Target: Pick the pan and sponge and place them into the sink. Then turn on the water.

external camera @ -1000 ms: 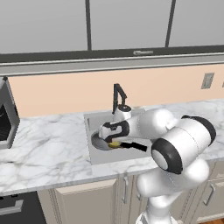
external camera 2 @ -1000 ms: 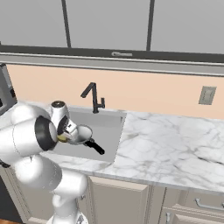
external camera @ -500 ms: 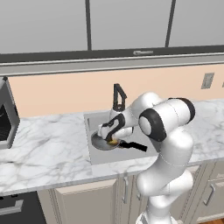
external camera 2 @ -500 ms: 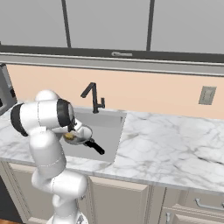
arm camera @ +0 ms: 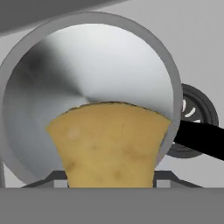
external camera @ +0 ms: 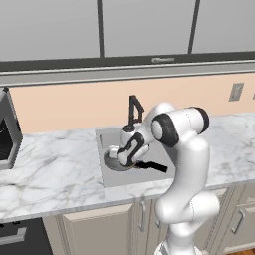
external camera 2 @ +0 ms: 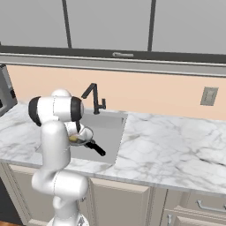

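Observation:
The silver pan [arm camera: 92,65] lies inside the grey sink [external camera: 105,142], its black handle [external camera: 152,166] pointing to the front right. My gripper [external camera: 117,152] hangs just above the pan, shut on the mustard-yellow sponge [arm camera: 109,144]. The sponge covers the fingertips in the hand view and hovers over the pan's near rim. From the right base view the sponge [external camera 2: 74,139] shows as a yellow patch over the pan [external camera 2: 84,133]. The round dark drain [arm camera: 197,118] peeks out beside the pan. The black faucet [external camera: 133,107] stands at the basin's back rim, and no stream runs from it.
Marble counter [external camera: 55,169] stretches on both sides of the sink [external camera 2: 112,128]. A dark appliance [external camera: 7,132] stands at the far left of the counter. A wall outlet [external camera 2: 209,96] sits on the peach backsplash to the right. The faucet [external camera 2: 94,96] rises close behind my arm.
My arm has folded in, its elbow swinging from low at the front up over the sink's edge. The hand with the sponge has sunk slightly toward the pan.

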You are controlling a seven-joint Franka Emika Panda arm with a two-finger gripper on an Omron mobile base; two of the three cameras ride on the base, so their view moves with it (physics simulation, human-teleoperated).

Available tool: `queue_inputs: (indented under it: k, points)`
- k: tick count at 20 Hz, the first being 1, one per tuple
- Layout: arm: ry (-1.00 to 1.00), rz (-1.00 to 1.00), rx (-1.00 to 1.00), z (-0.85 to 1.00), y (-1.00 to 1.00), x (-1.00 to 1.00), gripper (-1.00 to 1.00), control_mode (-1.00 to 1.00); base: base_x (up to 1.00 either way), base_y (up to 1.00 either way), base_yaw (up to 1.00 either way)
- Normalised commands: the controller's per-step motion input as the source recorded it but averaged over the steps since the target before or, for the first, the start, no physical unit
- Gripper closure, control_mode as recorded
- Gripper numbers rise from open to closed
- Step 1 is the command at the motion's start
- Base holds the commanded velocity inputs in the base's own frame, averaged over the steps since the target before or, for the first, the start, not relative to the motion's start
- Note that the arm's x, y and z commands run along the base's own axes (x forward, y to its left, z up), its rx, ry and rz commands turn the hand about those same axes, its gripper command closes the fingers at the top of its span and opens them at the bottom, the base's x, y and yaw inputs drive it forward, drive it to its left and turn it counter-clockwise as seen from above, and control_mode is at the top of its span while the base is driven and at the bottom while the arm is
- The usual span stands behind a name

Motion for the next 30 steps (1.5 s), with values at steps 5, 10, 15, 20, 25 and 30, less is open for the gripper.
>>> queue_inputs:
  k: [5,10,15,20,25,30]
  points:
    - [0.00,0.00,0.00,-0.04,0.00,0.31,-1.00,-1.00,0.00,0.00,0.00]
    - [0.00,0.00,0.00,0.03,0.00,0.10,-1.00,-1.00,0.00,0.00,0.00]
    - [0.00,-0.01,0.04,0.50,0.00,-0.03,-1.00,-1.00,0.00,0.00,0.00]
    - [0.00,-0.04,0.17,1.00,0.00,-0.50,-1.00,-1.00,0.00,0.00,0.00]
    - [0.00,-0.13,0.21,1.00,-0.04,-0.62,-1.00,-1.00,0.00,0.00,0.00]
    - [0.01,-0.21,0.19,1.00,-0.21,-0.45,-1.00,-1.00,0.00,0.00,0.00]
